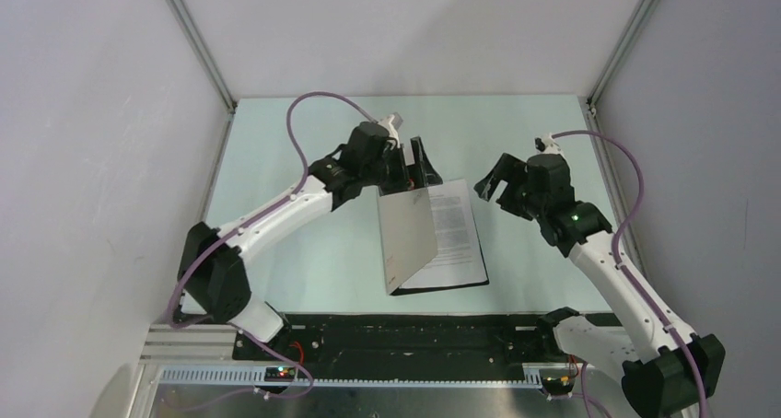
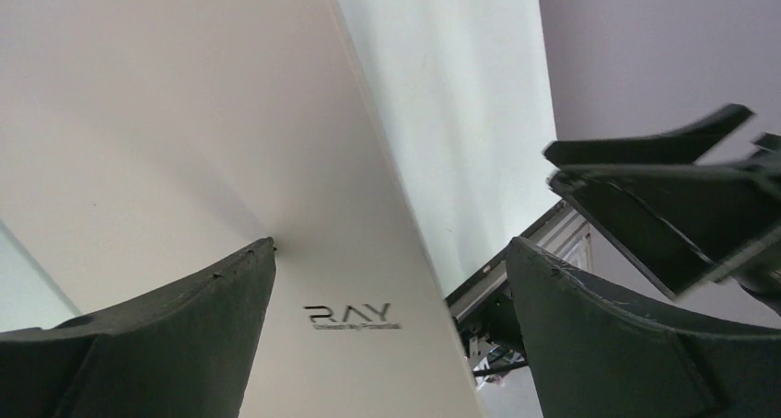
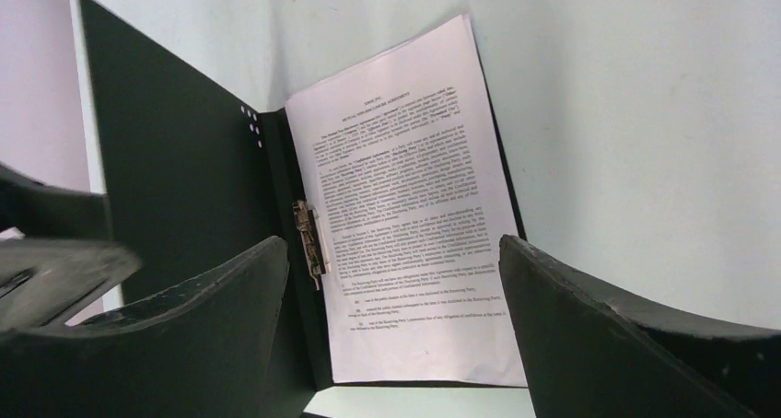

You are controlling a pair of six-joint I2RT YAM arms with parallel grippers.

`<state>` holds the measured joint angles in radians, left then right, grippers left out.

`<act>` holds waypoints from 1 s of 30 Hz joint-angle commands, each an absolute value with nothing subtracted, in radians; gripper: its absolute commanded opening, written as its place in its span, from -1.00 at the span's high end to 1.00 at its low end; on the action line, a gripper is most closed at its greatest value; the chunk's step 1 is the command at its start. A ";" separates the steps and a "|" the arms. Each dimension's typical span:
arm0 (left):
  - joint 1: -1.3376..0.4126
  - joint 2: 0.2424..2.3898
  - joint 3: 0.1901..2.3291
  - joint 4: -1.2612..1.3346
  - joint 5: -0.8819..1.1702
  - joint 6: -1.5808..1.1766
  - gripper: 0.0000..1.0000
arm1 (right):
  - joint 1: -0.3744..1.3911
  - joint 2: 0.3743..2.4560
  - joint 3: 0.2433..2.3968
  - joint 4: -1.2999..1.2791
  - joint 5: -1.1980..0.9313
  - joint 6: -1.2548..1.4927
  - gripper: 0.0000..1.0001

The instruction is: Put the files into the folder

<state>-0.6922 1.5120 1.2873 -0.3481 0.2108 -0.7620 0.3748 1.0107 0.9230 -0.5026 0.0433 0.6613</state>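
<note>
With the printed sheets (image 1: 458, 232) lying inside the half-open folder (image 1: 442, 284) mid-worktop (image 1: 304, 252) and both pincers spread wide, gripping nothing, nudge the raised cover (image 1: 410, 238) rightward with your left pincer (image 1: 416, 174), holding your right pincer (image 1: 493, 186) clear.

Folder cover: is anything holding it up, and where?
No grip. The left gripper, wide open, sits at the folder cover's far edge, perhaps propping it; the right gripper is open, apart.
</note>
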 commanded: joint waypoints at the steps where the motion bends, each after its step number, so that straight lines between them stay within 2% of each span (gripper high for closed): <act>1: -0.711 1.584 1.318 -0.239 0.200 -0.783 -0.99 | 0.364 0.957 0.912 -0.554 0.098 0.639 -0.78; 8: -0.724 1.632 1.317 -0.142 0.211 -0.764 -0.99 | 0.361 0.914 0.913 -0.580 0.137 0.636 -0.82; 15: -0.718 1.577 1.306 -0.129 0.197 -0.719 -0.99 | 0.362 0.921 0.912 -0.565 0.126 0.644 -0.83; 22: -0.666 1.404 1.189 -0.205 0.157 -0.681 -0.99 | 0.403 0.969 0.913 -0.531 0.132 0.650 -0.84; 30: -0.624 1.129 1.038 -0.419 -0.117 -0.578 -0.99 | 0.489 1.029 0.912 -0.474 0.141 0.640 -0.86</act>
